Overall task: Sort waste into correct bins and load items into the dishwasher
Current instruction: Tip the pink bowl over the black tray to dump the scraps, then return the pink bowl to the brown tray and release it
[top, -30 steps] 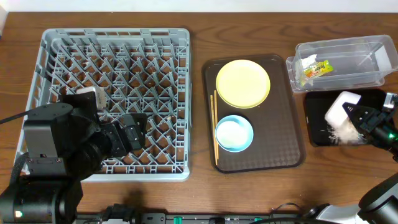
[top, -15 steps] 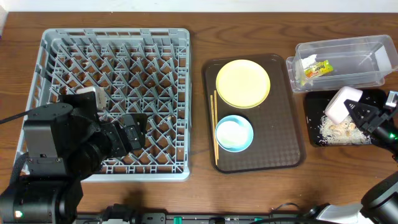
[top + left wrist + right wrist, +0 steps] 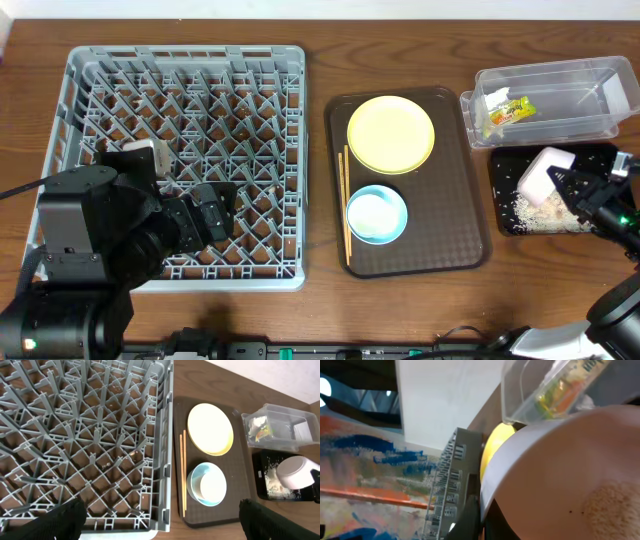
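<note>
Right gripper (image 3: pixel 560 185) clamped on small white cup (image 3: pixel 540 175), tipped on its side, with loose whitish rice grains (image 3: pixel 535 212) beneath it in shallow black rectangular tray (image 3: pixel 603 153). Left gripper (image 3: pixel 212 215) fingers spread wide, large grey plastic dish rack (image 3: pixel 180 100) directly under it.

Your brown wooden table (image 3: pixel 320 300) carries four things.
On your left you have the grey rack (image 3: pixel 297 160), filling most of that side. The brown tray (image 3: pixel 450 220) sits mid-table, just right of the rack, with a strip of bare wood between them. At your far right the clear tub (image 3: pixel 560 100) lies toward the far edge, its left end right against the brown tray's rim. The black tray (image 3: pixel 503 175) lies just in front of the tub, edges close together.
</note>
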`<action>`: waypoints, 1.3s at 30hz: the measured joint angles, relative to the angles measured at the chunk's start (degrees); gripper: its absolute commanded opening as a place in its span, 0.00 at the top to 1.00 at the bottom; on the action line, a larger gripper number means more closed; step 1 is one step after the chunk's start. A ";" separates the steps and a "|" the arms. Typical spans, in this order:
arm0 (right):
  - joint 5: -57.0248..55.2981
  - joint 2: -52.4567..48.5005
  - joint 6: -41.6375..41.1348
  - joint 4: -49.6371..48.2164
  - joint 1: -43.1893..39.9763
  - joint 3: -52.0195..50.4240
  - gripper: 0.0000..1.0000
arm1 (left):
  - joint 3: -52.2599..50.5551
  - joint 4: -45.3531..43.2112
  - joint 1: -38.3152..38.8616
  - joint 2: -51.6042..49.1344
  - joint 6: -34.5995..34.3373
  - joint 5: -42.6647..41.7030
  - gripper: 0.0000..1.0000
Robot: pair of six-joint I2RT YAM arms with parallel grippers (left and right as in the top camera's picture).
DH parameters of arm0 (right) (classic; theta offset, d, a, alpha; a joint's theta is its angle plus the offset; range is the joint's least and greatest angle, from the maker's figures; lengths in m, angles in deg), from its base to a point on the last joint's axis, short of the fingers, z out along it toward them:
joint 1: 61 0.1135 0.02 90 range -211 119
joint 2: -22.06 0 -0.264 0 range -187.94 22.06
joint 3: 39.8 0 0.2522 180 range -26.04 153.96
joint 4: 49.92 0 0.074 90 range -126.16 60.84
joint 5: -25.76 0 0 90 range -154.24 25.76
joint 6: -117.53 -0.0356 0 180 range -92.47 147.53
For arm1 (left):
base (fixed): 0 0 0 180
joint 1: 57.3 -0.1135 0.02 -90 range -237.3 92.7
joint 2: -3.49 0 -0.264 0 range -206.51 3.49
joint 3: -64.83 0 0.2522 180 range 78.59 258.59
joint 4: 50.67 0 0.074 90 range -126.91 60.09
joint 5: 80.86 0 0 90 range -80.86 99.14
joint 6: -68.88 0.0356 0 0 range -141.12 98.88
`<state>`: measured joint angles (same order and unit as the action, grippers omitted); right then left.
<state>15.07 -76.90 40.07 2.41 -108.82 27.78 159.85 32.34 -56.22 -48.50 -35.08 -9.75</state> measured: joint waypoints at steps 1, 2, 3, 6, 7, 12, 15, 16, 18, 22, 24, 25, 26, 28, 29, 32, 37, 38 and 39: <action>0.13 -0.04 0.33 0.72 -0.02 0.00 0.99 | 0.00 0.00 0.00 0.00 0.00 0.00 0.02; 0.90 -0.07 1.14 1.64 -0.02 -0.04 0.99 | 0.00 0.00 0.00 0.00 0.00 0.00 0.02; 1.14 -0.07 1.88 1.86 -0.02 -0.11 0.99 | 0.00 0.00 0.00 0.00 0.00 0.02 0.02; -0.68 -0.11 1.03 1.38 -0.02 -0.13 0.99 | 0.00 0.00 0.00 0.00 0.00 0.02 0.02; -0.39 -0.11 1.38 2.84 -0.02 -0.13 0.99 | 0.00 0.00 0.00 0.00 0.00 0.00 0.02; -2.40 -0.35 1.05 1.36 -0.02 -0.31 0.99 | 0.00 0.00 0.00 0.00 0.00 0.00 0.02; 1.20 -0.74 2.10 3.61 0.00 -0.33 0.99 | 0.00 0.00 0.00 0.00 0.00 0.02 0.02; 1.75 -0.74 2.51 3.65 0.00 -0.33 0.99 | 0.00 0.00 0.00 0.00 0.00 0.02 0.02; 0.24 -0.74 1.57 2.12 0.00 -0.31 0.99 | 0.00 0.00 0.00 0.00 0.00 0.00 0.02; 1.44 -0.74 2.75 5.49 0.02 -0.33 0.99 | 0.00 0.00 0.00 0.00 0.00 0.00 0.02; 1.16 -0.74 3.45 5.53 0.07 -0.33 0.99 | 0.00 0.00 0.00 0.00 0.00 0.02 0.02; 0.61 -0.74 3.52 6.01 0.11 -0.33 0.99 | 0.00 0.00 0.00 0.00 0.00 0.02 0.02; 0.37 -0.74 3.65 6.91 0.15 -0.31 0.99 | 0.00 0.00 0.00 0.00 0.00 0.02 0.02; 0.04 -0.61 4.39 9.35 0.61 -0.31 0.98 | 0.00 0.00 0.00 0.00 0.00 0.02 0.02; -0.26 -0.28 5.01 10.95 1.31 -0.31 0.98 | 0.00 0.00 0.00 0.00 0.00 0.02 0.02; -3.21 3.23 6.64 14.49 4.79 -0.26 0.98 | 0.00 0.00 0.00 0.00 0.00 0.02 0.02; -18.38 15.85 2.36 10.14 18.23 1.25 0.99 | 0.00 0.00 0.00 0.00 0.00 0.02 0.02; -23.30 18.56 0.37 8.48 22.49 1.64 0.99 | 0.00 0.00 0.00 0.00 0.00 0.02 0.02; -26.86 20.50 -1.07 7.56 25.81 1.84 0.99 | 0.00 0.00 0.00 0.00 0.00 0.02 0.02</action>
<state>-11.79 -56.40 38.99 9.97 -83.00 29.62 159.85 32.34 -56.22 -48.50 -35.08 -9.73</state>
